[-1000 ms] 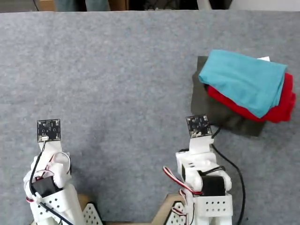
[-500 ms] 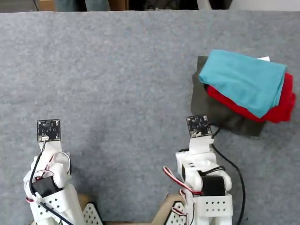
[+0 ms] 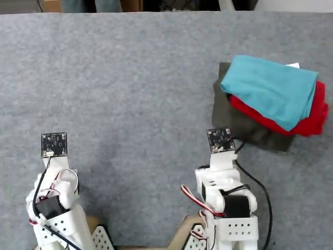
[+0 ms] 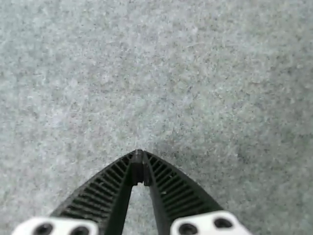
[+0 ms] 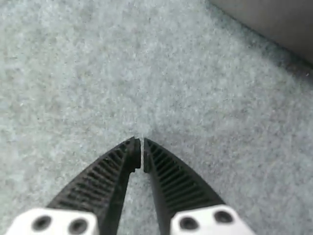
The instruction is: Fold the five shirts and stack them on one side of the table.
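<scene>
The left end effector [image 4: 138,156] sits low over the grey felt surface [image 3: 130,78], tips pressed together, empty. The right end effector [image 5: 139,146] is likewise closed on nothing, near the dark olive folded shirt [image 3: 234,119]. On that shirt, at the surface's right side, lie a red folded shirt [image 3: 312,121] and, topmost, a teal folded shirt [image 3: 270,89].

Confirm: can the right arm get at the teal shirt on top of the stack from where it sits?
Probably yes. The right hand sits shut over bare mat, with the dark shirt close ahead. The teal shirt lies uncovered on top of the pile, and nothing stands between.
</scene>
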